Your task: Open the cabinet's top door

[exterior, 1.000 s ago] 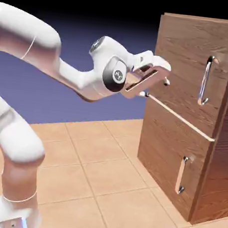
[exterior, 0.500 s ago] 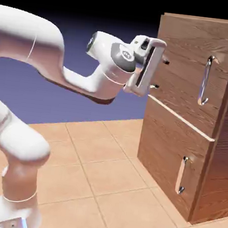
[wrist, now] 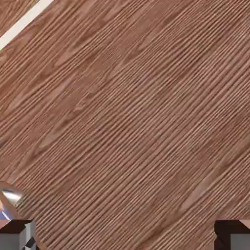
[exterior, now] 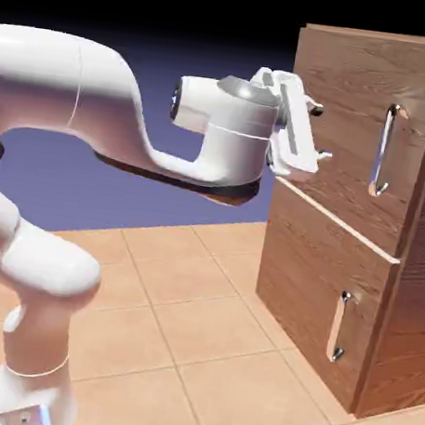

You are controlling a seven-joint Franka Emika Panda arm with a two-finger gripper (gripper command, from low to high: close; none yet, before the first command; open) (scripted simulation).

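Observation:
The brown wood-grain cabinet [exterior: 411, 306] stands at the exterior view's right with both doors shut. The top door [exterior: 349, 83] carries a long vertical silver handle [exterior: 385, 151]. My gripper [exterior: 320, 132] is open, empty, and close in front of the top door's left part, well left of the handle. One finger [exterior: 315, 107] sits above the other [exterior: 324, 156]. In the hand view the door's wood [wrist: 132, 122] fills the picture, with both fingertips [wrist: 17, 235] far apart at the bottom corners. A bit of silver handle [wrist: 10, 195] shows at the lower left.
The shorter lower door [exterior: 309, 294] has a small silver handle [exterior: 338, 325]. A pale seam [exterior: 337, 220] divides the two doors and shows as a pale strip [wrist: 24, 19] in the hand view. The tiled floor [exterior: 193, 326] lies below my arm.
My hand has rolled and swung right, from beside the cabinet's left edge to in front of the top door. The fingers now point at the wood, and the doors stay shut.

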